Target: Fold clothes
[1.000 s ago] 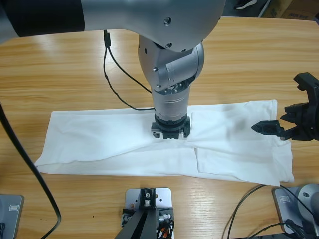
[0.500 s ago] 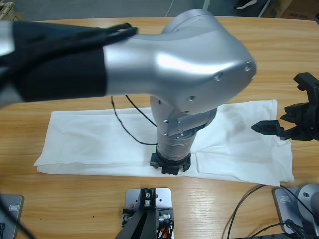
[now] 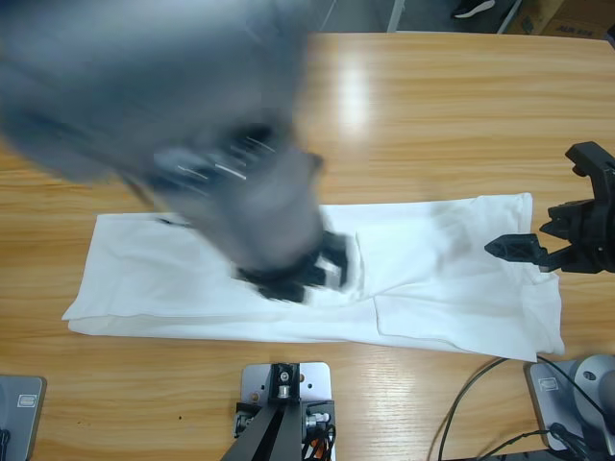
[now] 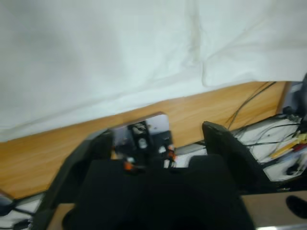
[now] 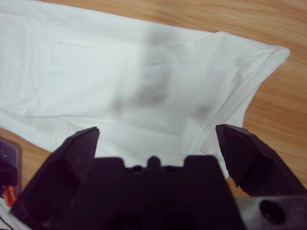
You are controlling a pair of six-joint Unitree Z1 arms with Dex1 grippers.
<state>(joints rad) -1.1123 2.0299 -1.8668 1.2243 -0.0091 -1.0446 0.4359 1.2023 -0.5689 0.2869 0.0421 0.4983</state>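
Note:
The clothes are one white T-shirt (image 3: 173, 269), folded into a long flat band across the wooden table (image 3: 432, 115). My left arm is smeared by fast motion in the high view, and its gripper (image 3: 293, 279) is over the middle of the band. Along the left wrist view the left gripper (image 4: 156, 134) stands open and empty, with the white T-shirt (image 4: 120, 48) beyond its jaws. My right gripper (image 3: 538, 206) hovers open over the band's right end. The right wrist view shows the right gripper (image 5: 158, 130) with jaws wide apart above the white T-shirt (image 5: 120, 72), holding nothing.
Black cables (image 3: 471, 403) trail off the table's front edge at the lower right. Bare wood runs behind the shirt and to its left. The left wrist view also shows loose cables (image 4: 259, 103) past the table edge.
The left arm pushed its gripper toward the shirt's front edge, then swung fast back and to the left. The shirt's middle fold lies flatter. The right arm has not moved.

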